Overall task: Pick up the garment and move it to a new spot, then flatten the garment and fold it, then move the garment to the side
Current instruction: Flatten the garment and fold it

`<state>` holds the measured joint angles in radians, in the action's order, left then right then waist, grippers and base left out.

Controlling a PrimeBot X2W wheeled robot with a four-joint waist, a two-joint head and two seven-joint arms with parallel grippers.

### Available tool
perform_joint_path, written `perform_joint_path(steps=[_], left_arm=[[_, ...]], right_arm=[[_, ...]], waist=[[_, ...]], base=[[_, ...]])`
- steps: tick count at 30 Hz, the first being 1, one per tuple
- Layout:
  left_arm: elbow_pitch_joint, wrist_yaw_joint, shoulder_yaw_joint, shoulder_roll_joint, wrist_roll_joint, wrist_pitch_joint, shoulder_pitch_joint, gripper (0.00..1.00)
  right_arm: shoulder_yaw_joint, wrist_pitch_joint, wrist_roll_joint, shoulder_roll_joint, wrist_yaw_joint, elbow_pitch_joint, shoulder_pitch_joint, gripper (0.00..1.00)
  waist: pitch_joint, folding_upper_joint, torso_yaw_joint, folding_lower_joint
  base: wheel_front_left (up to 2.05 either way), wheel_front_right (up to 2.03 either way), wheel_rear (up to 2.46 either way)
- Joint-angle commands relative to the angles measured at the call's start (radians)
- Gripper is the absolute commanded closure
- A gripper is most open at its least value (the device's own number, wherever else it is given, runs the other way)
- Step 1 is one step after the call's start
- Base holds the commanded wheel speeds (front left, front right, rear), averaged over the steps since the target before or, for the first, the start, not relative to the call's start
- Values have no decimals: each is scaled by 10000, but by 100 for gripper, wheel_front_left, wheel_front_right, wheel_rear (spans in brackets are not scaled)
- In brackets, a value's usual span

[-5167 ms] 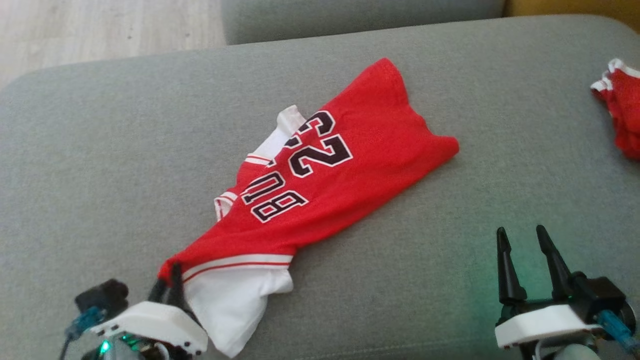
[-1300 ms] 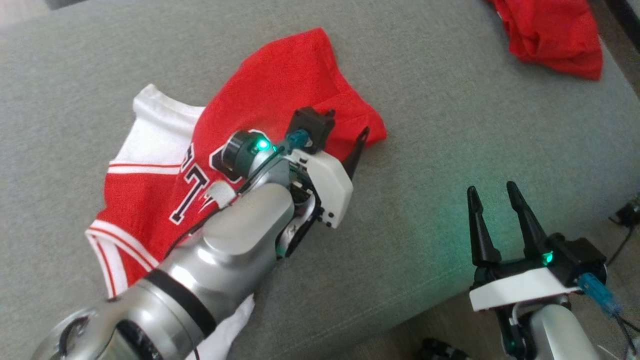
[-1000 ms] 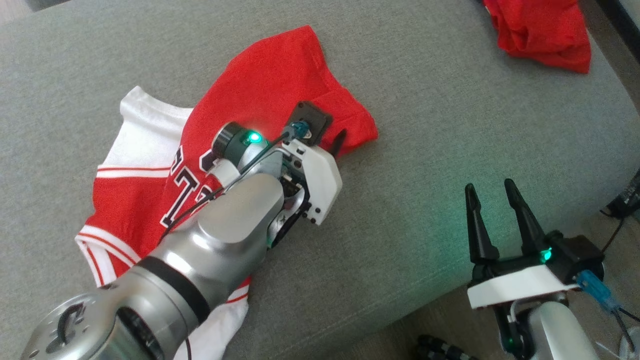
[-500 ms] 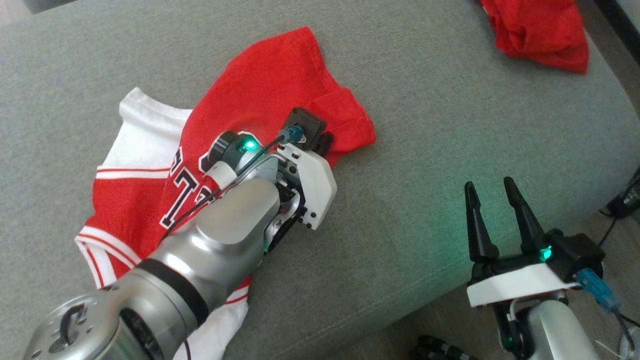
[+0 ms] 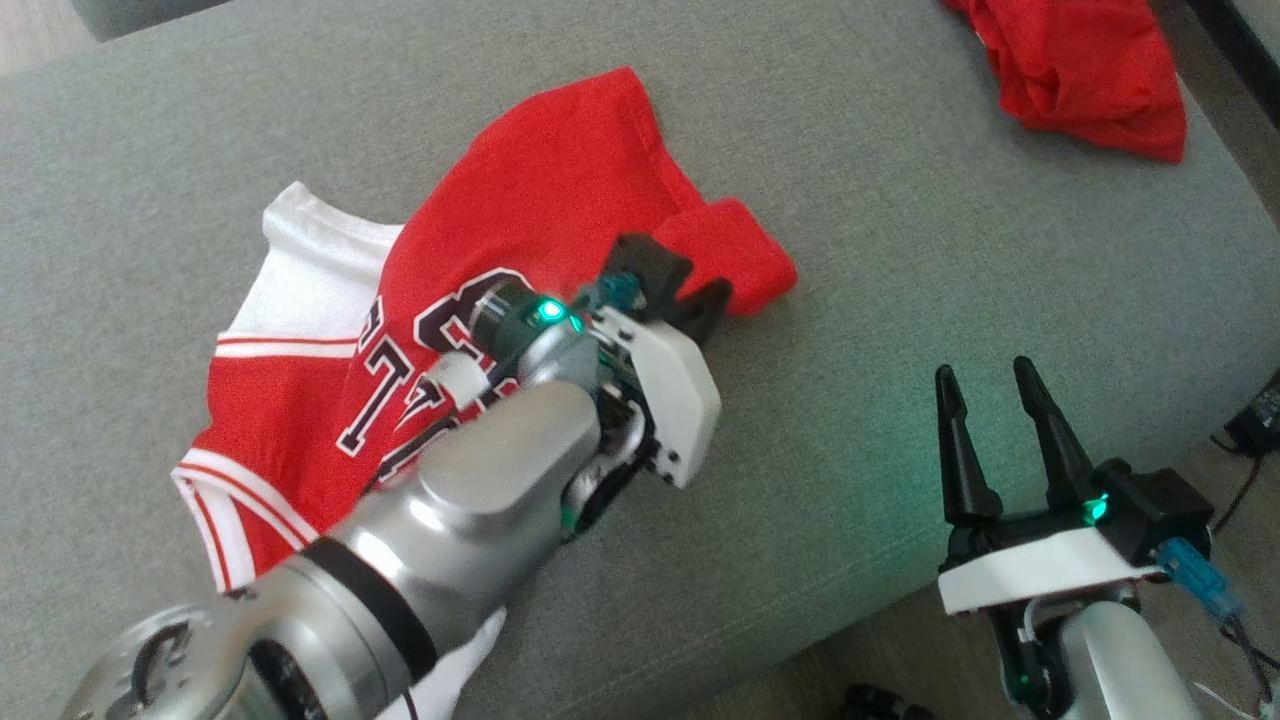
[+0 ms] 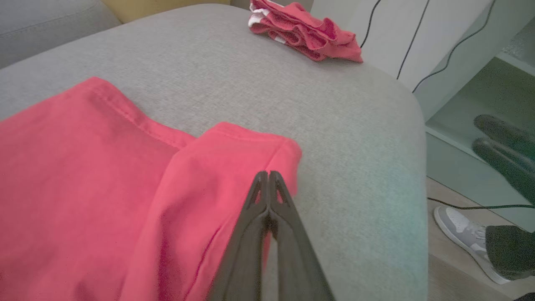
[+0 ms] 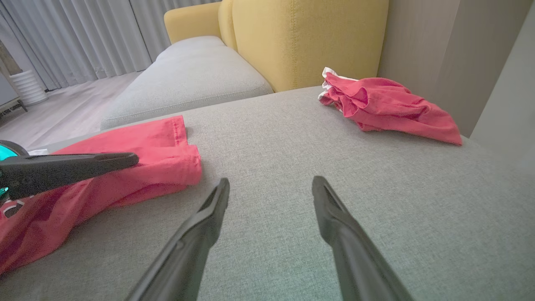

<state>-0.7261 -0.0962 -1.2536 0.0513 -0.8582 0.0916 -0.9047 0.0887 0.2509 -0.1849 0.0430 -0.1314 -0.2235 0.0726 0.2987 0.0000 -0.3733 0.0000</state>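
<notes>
While the head view looks down, the garment (image 5: pixel 540 190) sprawls on the grey sofa cushion (image 5: pixel 900 250), long axis slanting from near left to far right, red hem end rightward. The left gripper (image 5: pixel 712 298) sits on that hem corner, its arm covering the lettering. A second red cloth (image 5: pixel 1090 70) lies well apart, far right. Left wrist: fingers (image 6: pixel 250 234) pressed together, pinching the folded corner, with a shoe (image 6: pixel 459 225) on the floor beyond. Right wrist: the right gripper (image 7: pixel 271 180) hovers over bare cushion, fingers spread.

Garment (image 5: pixel 560 190): red jersey, white side panel, dark white-edged lettering. Lies rumpled on the grey sofa cushion (image 5: pixel 900 300). Its right-hand red corner is folded back on itself.
</notes>
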Motion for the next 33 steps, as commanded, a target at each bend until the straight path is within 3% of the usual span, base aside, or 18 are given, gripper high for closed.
perform_joint_path(steps=[1,11,14,16,17,18,19,20,28,33], left_arm=[[473,-63,113,-10,-76,138,-126,100],[2348,-491,-230,-10,93,-98,690,100],[2755,-308,-258,-10,323,-264,1253,99],[2969,-53,-261,-10,549,-411,1675,57],[3070,105,-262,-10,532,-484,1889,20],[3070,105,-262,-10,532,-484,1889,20],[3102,210,-263,-10,608,-608,2040,4],[3139,317,-264,-10,692,-719,2163,0],[3676,366,-265,-10,184,-407,2215,0],[3715,-327,86,-11,-374,233,1554,0]], right_arm=[[169,109,-15,72,7,241,151,0],[238,109,-51,72,7,209,180,0],[297,109,-72,72,7,199,199,0],[320,109,-75,72,7,195,212,0],[321,109,-75,72,7,198,216,0],[321,109,-75,72,7,198,216,0],[319,109,-71,72,7,199,218,0],[315,109,-65,72,7,198,221,0],[83,109,33,72,7,206,169,0],[33,109,47,72,7,235,155,0]], waist=[[-38,0,25,0],[-24,0,-25,0],[13,0,-106,0],[28,0,-160,0],[31,0,-182,0],[31,0,-182,0],[31,0,-202,0],[28,0,-217,0],[-113,0,-108,0],[-182,0,20,0]], base=[[0,0,0],[0,0,0],[0,0,0],[0,0,0],[0,0,0],[0,0,0],[0,0,0],[0,0,0],[0,0,0],[0,0,0]])
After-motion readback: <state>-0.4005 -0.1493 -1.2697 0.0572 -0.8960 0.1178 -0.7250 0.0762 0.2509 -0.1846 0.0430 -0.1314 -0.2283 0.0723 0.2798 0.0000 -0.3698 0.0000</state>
